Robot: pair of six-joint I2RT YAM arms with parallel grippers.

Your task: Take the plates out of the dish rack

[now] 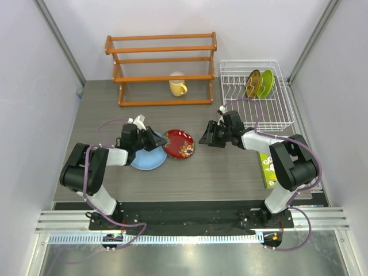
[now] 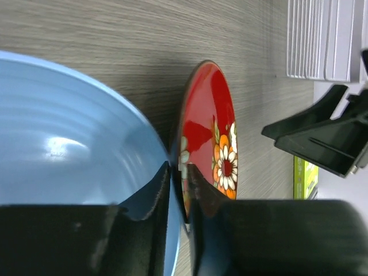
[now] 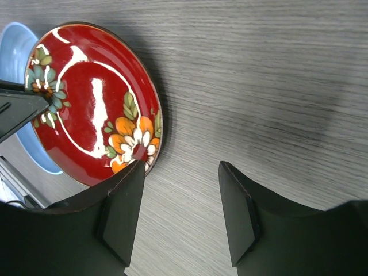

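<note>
The light blue plate (image 1: 144, 160) lies flat on the table, and the dark red flowered plate (image 1: 179, 144) lies beside it with its left edge resting on the blue rim. My left gripper (image 1: 160, 140) is shut on the red plate's left edge. My right gripper (image 1: 206, 140) is open and empty (image 3: 181, 169), just right of the red plate (image 3: 86, 98). The yellow-brown plate (image 1: 253, 83) and the lime green plate (image 1: 266, 83) stand upright in the white dish rack (image 1: 233, 77).
An orange wooden shelf (image 1: 161, 69) stands at the back with a yellow mug (image 1: 177, 87) inside it. A green box (image 1: 268, 169) lies by the right arm. Grey walls close in on both sides.
</note>
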